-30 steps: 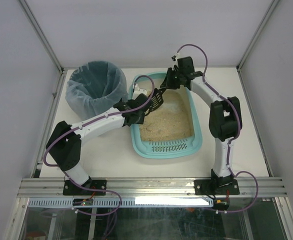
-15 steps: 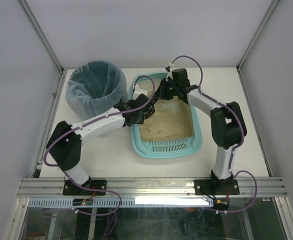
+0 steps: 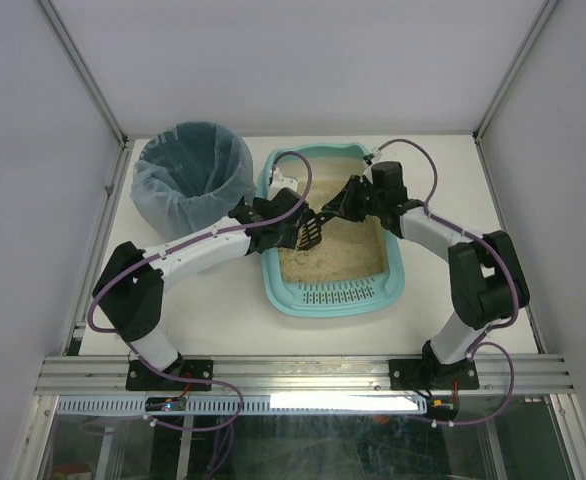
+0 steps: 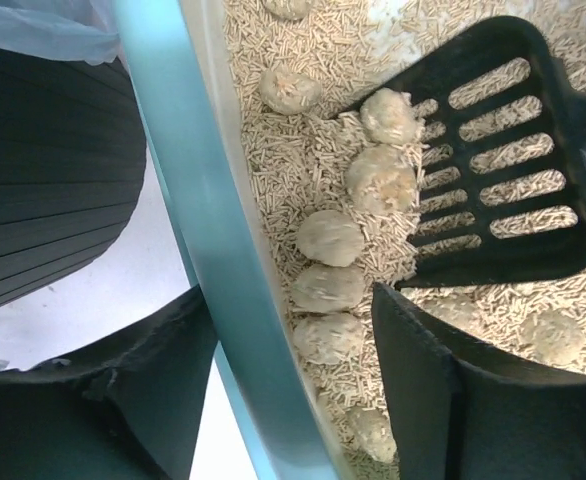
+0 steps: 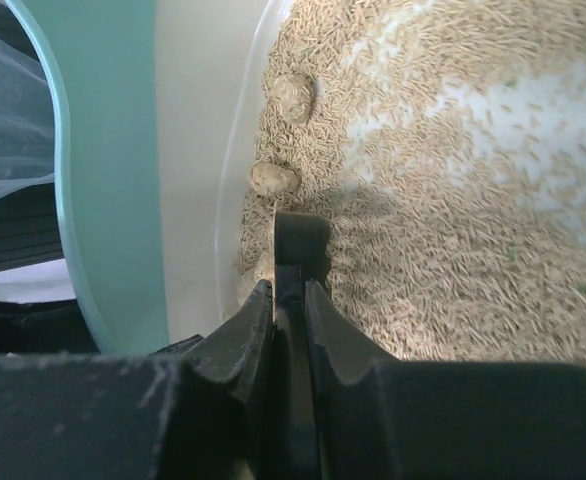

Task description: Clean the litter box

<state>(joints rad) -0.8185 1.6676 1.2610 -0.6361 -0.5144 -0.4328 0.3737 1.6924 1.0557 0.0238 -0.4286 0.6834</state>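
From above, the large light teal rectangular plastic litter box (image 3: 338, 294) lies mid-table, just right of a round dark bin with a bluish liner (image 3: 188, 175). Its long axis runs near-to-far, with the slotted grate toward the arm bases.

Left wrist: the left gripper (image 4: 291, 300) is spread, straddling the box's left wall.

Right wrist: the right gripper (image 5: 288, 290) is clenched on a black slotted plastic scoop (image 5: 295, 245).

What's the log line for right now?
left gripper: open, straddling litter box wall | right gripper: shut on scoop | scoop: touching clumps
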